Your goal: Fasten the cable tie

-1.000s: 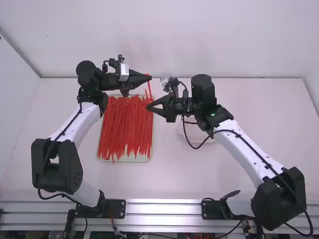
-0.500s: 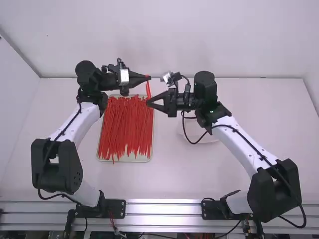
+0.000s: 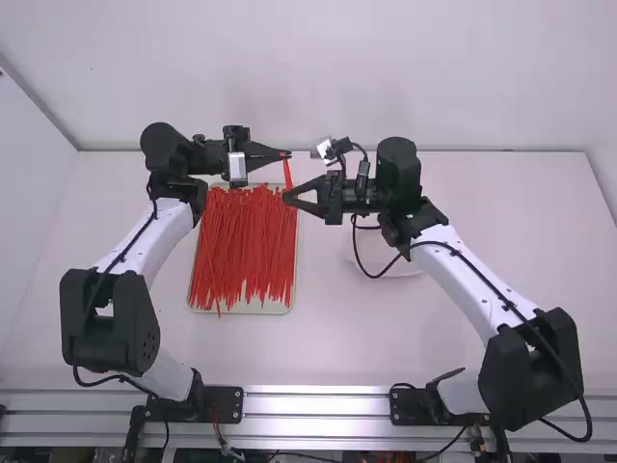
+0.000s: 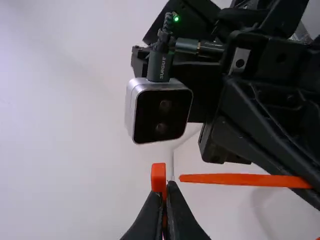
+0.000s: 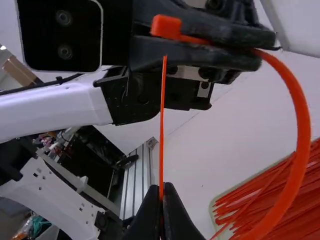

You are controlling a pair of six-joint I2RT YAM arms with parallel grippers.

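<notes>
One red cable tie [image 3: 287,174] is held up above the far end of the tray, bent into a loop. My left gripper [image 3: 285,154] is shut on its square head [image 4: 158,176], which pokes out between the fingertips. My right gripper [image 3: 285,196] is shut on the thin tail end [image 5: 162,145]. In the right wrist view the tail runs straight toward the head [image 5: 165,23], its tip just beside it, while the strap [image 5: 299,125] curves round in an arc. In the left wrist view the tail [image 4: 240,179] lies level next to the head.
A pale tray [image 3: 292,289] on the left half of the table holds a large pile of loose red cable ties [image 3: 243,246]. A white round object [image 3: 386,265] lies under my right arm. The white table [image 3: 540,222] stretches bare to the right.
My left gripper has turned level and lifted the head slightly. My right gripper has risen and moved toward it, bringing the tail tip close to the head.
</notes>
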